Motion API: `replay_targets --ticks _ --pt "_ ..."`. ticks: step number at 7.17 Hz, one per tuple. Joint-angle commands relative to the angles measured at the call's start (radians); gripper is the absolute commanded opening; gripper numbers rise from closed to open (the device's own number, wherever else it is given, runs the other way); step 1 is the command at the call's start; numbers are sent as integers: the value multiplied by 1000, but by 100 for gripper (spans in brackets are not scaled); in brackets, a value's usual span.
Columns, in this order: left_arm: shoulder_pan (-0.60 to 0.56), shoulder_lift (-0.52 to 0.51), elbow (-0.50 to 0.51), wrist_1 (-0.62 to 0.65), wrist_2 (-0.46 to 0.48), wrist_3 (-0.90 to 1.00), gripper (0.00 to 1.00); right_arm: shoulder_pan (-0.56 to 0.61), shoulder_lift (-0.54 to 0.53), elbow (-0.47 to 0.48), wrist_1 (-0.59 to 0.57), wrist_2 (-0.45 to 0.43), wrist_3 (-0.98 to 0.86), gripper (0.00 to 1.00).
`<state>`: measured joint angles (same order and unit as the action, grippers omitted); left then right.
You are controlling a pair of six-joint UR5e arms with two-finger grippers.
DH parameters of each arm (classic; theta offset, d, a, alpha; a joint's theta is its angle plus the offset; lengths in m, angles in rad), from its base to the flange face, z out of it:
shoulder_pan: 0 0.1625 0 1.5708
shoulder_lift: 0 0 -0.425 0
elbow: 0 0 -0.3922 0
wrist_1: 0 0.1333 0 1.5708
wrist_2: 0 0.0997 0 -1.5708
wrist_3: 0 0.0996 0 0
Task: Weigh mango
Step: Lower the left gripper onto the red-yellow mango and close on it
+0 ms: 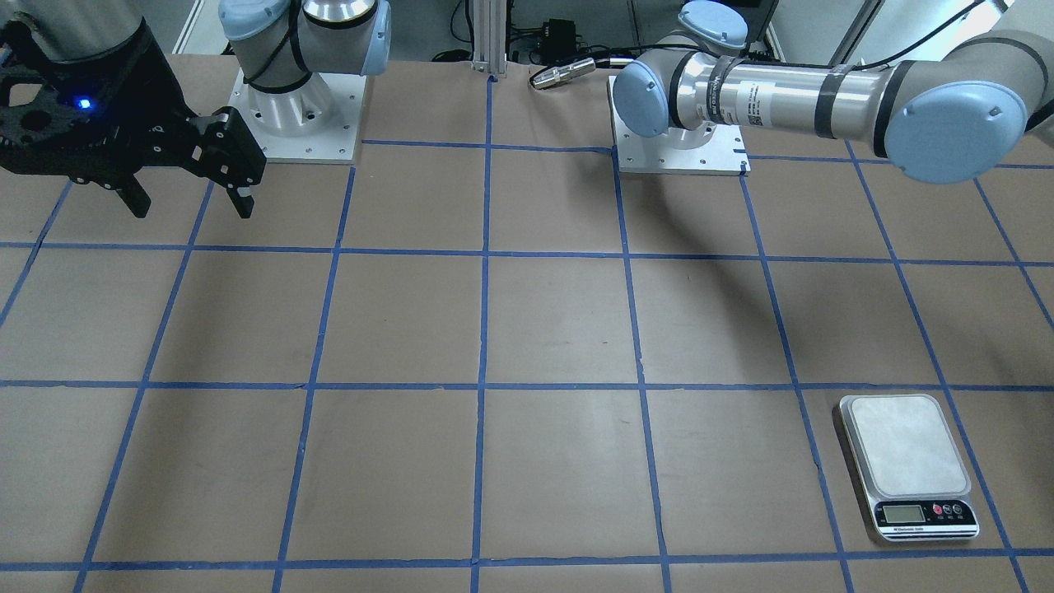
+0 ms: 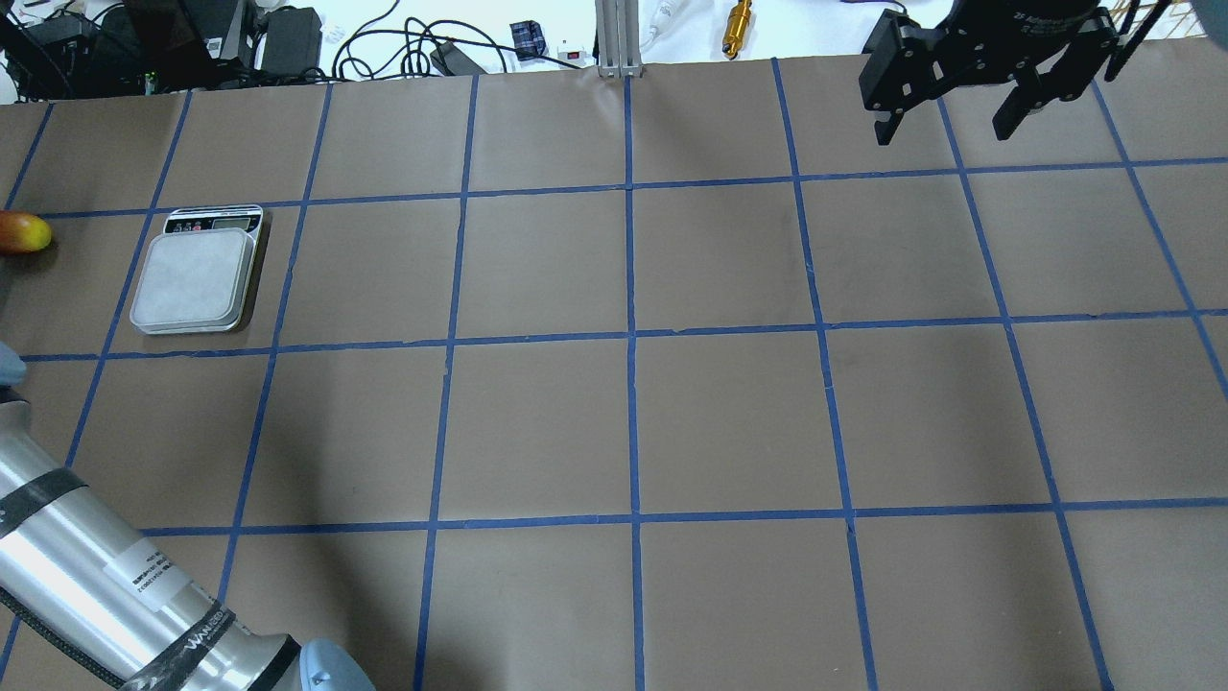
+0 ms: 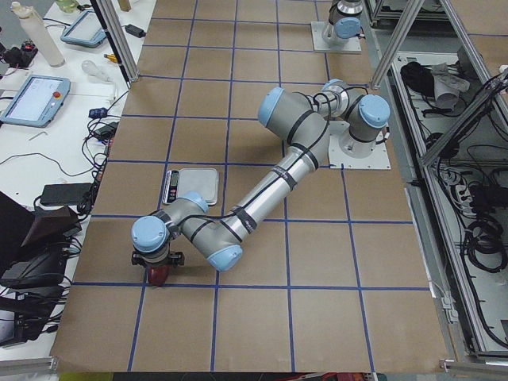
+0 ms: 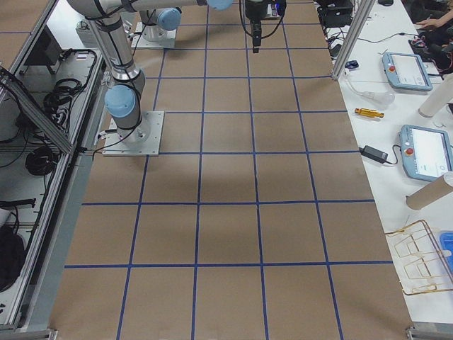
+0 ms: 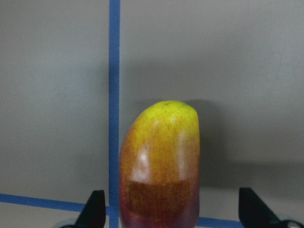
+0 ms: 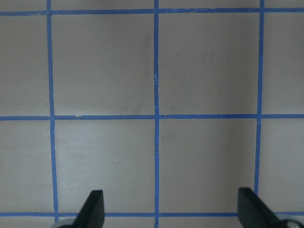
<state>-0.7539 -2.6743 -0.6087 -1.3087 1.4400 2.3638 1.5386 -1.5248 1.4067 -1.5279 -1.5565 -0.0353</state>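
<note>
The mango (image 5: 161, 156), yellow at its far end and red-orange at its near end, lies on the brown paper beside a blue tape line. My left gripper (image 5: 173, 211) is open with one finger on each side of the mango and a gap on both sides. The mango also shows at the overhead view's left edge (image 2: 21, 231) and under the near arm's gripper in the exterior left view (image 3: 159, 275). The scale (image 2: 197, 278), silver with a bare platform, stands one grid square from the mango. My right gripper (image 2: 945, 120) is open and empty, high over the far side.
The table is brown paper with a blue tape grid (image 2: 630, 336). The left arm (image 3: 262, 198) stretches low past the scale (image 3: 190, 184). Cables, tablets and a brass tool (image 2: 738, 17) lie beyond the table's edge.
</note>
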Motion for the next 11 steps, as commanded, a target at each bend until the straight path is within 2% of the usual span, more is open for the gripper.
replay_targets --ticks 1,3,6,8,9,10,11 --pt "8 -24 12 0 -24 32 100 0 0 0 0 -1 0 100" --pt "10 -45 14 2 -61 32 100 0 0 0 0 -1 0 100" --pt "11 -59 14 16 -63 32 100 0 -1 0 0 -1 0 100" --pt "11 -55 14 16 -75 44 43 -2 0 0 0 -1 0 100" --pt "11 -49 12 16 -73 43 23 0 0 0 0 -1 0 100" --pt "10 -38 6 13 -73 41 18 0 0 0 0 -1 0 100" --pt "8 -9 -11 -1 -73 34 17 -2 -1 0 0 -1 0 100"
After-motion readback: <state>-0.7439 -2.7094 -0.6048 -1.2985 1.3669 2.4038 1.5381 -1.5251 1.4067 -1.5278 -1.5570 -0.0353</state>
